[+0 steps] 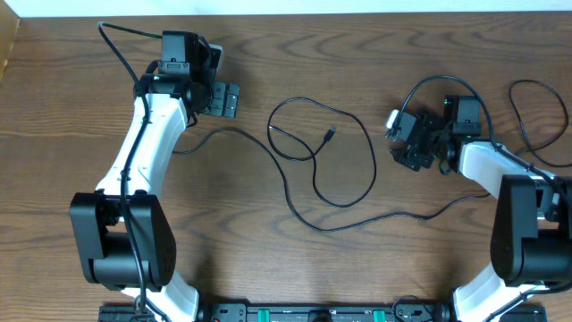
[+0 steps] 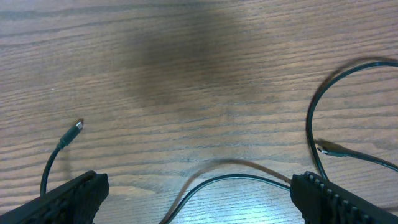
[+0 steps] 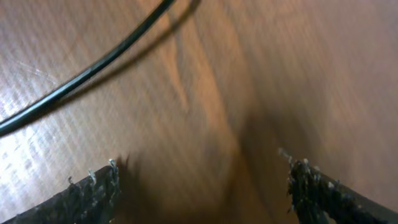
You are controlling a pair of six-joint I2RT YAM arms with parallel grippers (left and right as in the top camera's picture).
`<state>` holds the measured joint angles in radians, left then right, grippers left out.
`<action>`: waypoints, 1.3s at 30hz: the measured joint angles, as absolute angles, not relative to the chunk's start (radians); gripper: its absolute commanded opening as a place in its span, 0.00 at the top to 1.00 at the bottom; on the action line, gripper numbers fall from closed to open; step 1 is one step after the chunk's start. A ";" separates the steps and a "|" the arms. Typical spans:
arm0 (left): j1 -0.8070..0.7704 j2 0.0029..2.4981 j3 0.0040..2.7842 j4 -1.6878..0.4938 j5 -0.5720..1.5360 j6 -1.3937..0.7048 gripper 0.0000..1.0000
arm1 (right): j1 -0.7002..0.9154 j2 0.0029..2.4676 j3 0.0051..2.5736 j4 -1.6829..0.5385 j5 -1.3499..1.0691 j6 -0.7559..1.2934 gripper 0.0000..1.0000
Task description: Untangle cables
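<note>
Both arms are over the desk (image 1: 268, 54). Left tool (image 1: 221, 97) stands wide open and empty. The black cable (image 1: 373, 165) sprawls in a loose loop between the two tools. One plug (image 1: 331, 134) lies inside the loop, and a long tail runs off toward the right arm. Right tool (image 1: 404, 141) sits just beside the loop's edge, low to the wood. Its fingers (image 3: 87, 193) are apart with nothing between them, and a stretch of cable passes ahead of them. Another thin cord (image 1: 536, 85) curls beyond the right tool; cable or arm lead, hard to say.
</note>
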<state>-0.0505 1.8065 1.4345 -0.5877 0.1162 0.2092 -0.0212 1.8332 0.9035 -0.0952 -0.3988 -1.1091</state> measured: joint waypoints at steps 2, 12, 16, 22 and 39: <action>-0.051 1.806 1.435 -0.588 0.117 0.209 0.02 | -0.021 1.842 0.898 -0.054 -0.424 -1.127 0.14; -0.051 1.806 1.435 -0.588 0.117 0.209 0.02 | -0.019 1.823 0.910 -0.210 -0.440 -1.153 0.13; -0.051 1.806 1.435 -0.588 0.116 0.209 0.02 | -0.012 1.755 0.880 -0.358 -0.401 -1.164 0.10; -0.051 1.806 1.435 -0.588 0.116 0.209 0.02 | -0.009 1.507 0.849 -0.664 -0.394 -1.244 0.13; -0.051 1.806 1.435 -0.587 0.116 0.209 0.02 | 0.148 1.450 0.743 -0.727 -0.391 -1.307 0.02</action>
<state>-0.0505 1.8065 1.4345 -0.5873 0.1162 0.2092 0.1482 1.4502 0.7433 -0.7273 -0.3912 -1.3071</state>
